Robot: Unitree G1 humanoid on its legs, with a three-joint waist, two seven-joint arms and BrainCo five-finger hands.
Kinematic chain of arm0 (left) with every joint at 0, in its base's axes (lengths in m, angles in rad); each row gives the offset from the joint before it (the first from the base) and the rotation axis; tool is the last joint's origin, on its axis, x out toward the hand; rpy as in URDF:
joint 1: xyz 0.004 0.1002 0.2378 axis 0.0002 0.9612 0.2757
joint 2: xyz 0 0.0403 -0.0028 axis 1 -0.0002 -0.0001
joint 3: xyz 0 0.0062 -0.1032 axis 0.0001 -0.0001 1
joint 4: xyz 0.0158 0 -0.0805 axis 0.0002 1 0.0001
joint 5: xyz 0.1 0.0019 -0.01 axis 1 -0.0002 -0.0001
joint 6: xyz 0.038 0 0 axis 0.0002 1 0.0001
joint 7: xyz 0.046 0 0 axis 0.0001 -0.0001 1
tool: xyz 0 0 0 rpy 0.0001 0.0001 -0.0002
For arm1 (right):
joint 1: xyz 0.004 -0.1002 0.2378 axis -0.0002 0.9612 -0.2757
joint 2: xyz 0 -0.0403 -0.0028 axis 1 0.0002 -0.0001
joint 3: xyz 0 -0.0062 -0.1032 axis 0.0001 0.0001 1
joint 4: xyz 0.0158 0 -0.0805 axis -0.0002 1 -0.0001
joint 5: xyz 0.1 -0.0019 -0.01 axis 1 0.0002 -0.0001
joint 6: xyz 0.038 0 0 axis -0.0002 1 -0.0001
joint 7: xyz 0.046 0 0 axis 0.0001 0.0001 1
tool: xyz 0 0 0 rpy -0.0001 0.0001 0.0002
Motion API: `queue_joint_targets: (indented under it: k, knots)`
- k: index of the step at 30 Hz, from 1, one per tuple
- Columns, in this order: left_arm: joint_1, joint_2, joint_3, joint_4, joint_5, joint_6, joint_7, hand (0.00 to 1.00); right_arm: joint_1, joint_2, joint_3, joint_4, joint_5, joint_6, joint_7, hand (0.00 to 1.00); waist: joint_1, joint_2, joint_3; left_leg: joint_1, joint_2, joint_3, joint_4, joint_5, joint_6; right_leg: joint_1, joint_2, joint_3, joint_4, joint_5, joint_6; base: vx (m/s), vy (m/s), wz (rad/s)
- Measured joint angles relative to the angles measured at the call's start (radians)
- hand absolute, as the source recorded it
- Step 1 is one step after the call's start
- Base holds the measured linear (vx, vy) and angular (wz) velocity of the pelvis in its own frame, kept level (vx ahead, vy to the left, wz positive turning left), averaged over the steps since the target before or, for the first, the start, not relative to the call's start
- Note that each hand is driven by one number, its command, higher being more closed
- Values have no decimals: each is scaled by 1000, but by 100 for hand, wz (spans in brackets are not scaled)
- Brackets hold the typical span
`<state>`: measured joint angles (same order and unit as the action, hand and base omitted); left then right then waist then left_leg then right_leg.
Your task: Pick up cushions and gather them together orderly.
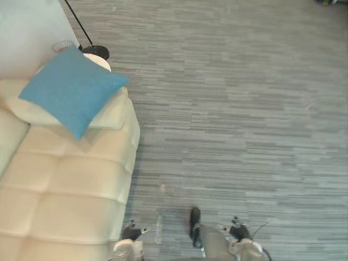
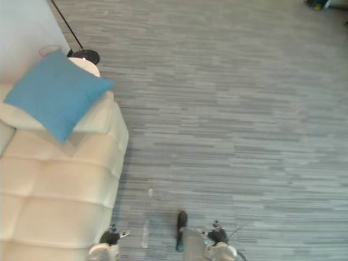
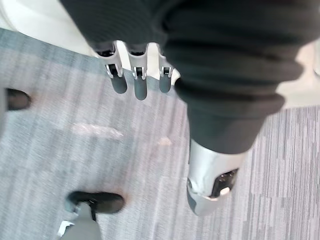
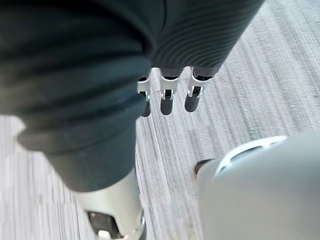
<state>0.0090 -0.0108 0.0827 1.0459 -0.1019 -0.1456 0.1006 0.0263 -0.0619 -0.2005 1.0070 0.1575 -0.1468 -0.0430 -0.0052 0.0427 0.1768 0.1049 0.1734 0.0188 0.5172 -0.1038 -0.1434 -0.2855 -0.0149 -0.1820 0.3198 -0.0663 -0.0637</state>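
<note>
Silver-fingered, the left hand [image 3: 139, 84] hangs beside the cream sofa [image 1: 70, 179], fingers straight and relaxed above the grey striped carpet [image 1: 234, 109]. The right hand [image 4: 168, 100] hangs the same way, fingers straight, over the carpet. Well apart from both, the blue cushion [image 1: 73, 89] lies tilted on the sofa's far armrest, near a black lamp base [image 1: 96, 52].

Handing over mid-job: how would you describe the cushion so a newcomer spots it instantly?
Find the cream sofa along the left of the head views. At its far end, on the armrest near a black round stand base, rests the blue cushion. It is the sole blue thing against pale upholstery.
</note>
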Motion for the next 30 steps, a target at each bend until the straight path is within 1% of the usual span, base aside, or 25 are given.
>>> queue_joint_targets:
  k: [1,2,4,5,6,8,9,11,12,13,14,15,16,17,18,19,20,21,22,23,25,26,28,29,30]
  knots:
    - [-3,-23,17,-15,2,1,0,0,18,3,11,-11,0,0,0,0,1,-6,8,-117,31,-5,274,50,-42,95,7,-14,-43,-28,-11,429,-170,31]
    - [-4,-25,16,-22,3,-1,-1,0,18,4,12,-10,0,0,-1,0,6,-6,10,-145,40,10,337,36,-41,122,9,-15,-57,-36,-15,476,-155,27]
    - [-4,-21,16,-47,4,-2,-4,0,15,21,12,-11,2,-1,-5,0,16,-20,15,-245,68,95,456,-36,9,233,13,-24,-112,-72,-26,380,-90,14]
    - [-7,-21,15,-59,4,-2,-4,0,11,28,10,-11,3,0,-7,0,21,-21,12,-313,77,168,408,-90,45,300,11,-32,-153,-75,-11,254,-44,14]
    - [-7,-22,14,-62,4,-2,-4,0,10,29,9,-11,5,-1,-7,0,23,-21,11,-331,75,189,365,-105,56,315,9,-33,-165,-79,-7,299,-24,10]
    - [-10,-24,5,-70,4,-3,-4,0,4,31,6,-11,10,-1,-11,0,35,-21,8,-361,26,231,90,-115,74,367,-11,-36,-205,-95,20,331,48,4]
    - [-10,-27,4,-73,8,-4,-3,0,9,30,7,-11,10,0,-17,0,44,-21,7,-367,-34,216,-162,-66,81,404,-32,-35,-230,-111,45,385,102,4]
    - [-11,-26,-5,-74,14,-3,-1,0,15,24,8,-6,9,0,-18,0,49,-14,2,-369,-75,174,-341,19,71,441,-37,-32,-250,-132,78,502,207,-6]
    - [-12,-17,-25,-70,17,-3,2,0,14,23,10,2,7,2,-18,0,59,-21,-7,-369,-92,155,-327,122,98,464,-48,-19,-254,-158,110,581,266,-19]
    - [-12,-8,-31,-67,21,-3,3,0,13,27,10,5,7,2,-18,0,60,-35,-17,-370,-109,157,-320,138,122,470,-66,-13,-251,-172,120,508,212,-13]
    - [-14,-1,-32,-59,22,-2,2,0,14,43,11,11,3,2,-17,0,58,-61,-33,-364,-141,167,-309,101,133,476,-99,-7,-229,-187,138,433,131,-2]
    - [-15,0,-32,-56,22,0,4,0,21,50,10,9,0,2,-18,0,57,-78,-44,-357,-157,182,-278,65,154,436,-130,20,-121,-192,147,618,229,-7]
    - [-15,3,-33,-48,22,-1,4,0,23,56,11,11,-2,2,-15,0,61,-82,-42,-315,-165,192,-263,29,166,357,-154,63,114,-184,166,498,203,-11]
    - [-16,6,-36,-43,22,-1,4,0,22,60,11,12,-2,3,-14,0,59,-84,-39,-295,-170,194,-265,18,170,329,-165,73,200,-172,186,575,244,-5]
    - [-17,24,-52,-33,21,1,4,0,16,65,12,9,-3,1,-12,0,53,-93,-32,-220,-186,191,-278,-16,178,241,-193,93,449,-135,220,388,129,5]
    - [-17,30,-62,-27,21,3,4,0,16,64,11,9,-2,1,-12,0,54,-94,-32,-183,-189,189,-289,-27,178,221,-200,90,510,-143,215,579,172,1]
    - [-12,37,-62,-12,21,4,5,0,16,60,14,8,-3,1,-12,0,53,-80,-26,-87,-189,187,-334,-31,180,189,-203,68,575,-176,184,1127,-36,109]
    - [-4,41,-43,2,21,4,7,0,7,60,17,-6,-4,-2,-9,0,42,-78,-27,35,-144,96,-398,-63,157,70,-103,26,131,-140,137,1177,-124,139]
    - [-1,48,-27,1,21,2,7,0,18,70,17,-1,-4,-2,-9,0,42,-111,-35,55,-171,68,-396,-93,125,74,-95,63,2,36,85,1053,-211,142]
    - [-8,36,-17,6,21,4,10,0,10,61,17,6,-4,-1,-7,0,49,-95,-33,72,-158,55,-391,-113,113,79,-92,49,37,0,81,347,-162,29]
    - [0,-13,35,1,21,3,9,0,-11,44,3,1,-3,-6,-8,0,57,-34,-36,56,-112,39,-365,-125,99,74,-58,97,79,-9,87,294,-173,19]
    - [0,-32,53,-9,21,3,9,0,-12,38,-5,-4,-2,-3,-8,0,53,-24,-29,54,-107,-1,-352,-130,101,70,-50,130,119,-24,85,206,-149,77]
    - [4,-45,68,-14,20,-1,2,0,28,36,-4,-10,0,-6,-7,0,40,-32,-39,28,-99,-135,-315,-149,92,116,-62,97,113,-103,101,196,-209,153]
    - [1,-45,83,-20,19,-2,4,0,32,44,-5,-7,0,-6,-7,0,44,-47,-41,2,-93,-141,-291,-159,78,147,-80,42,85,-151,97,176,-238,164]
    - [-1,-45,94,-24,17,-1,5,0,31,46,-5,-9,0,-5,-7,0,43,-47,-40,-34,-86,-139,-253,-160,75,156,-86,-1,81,-151,95,111,-192,141]
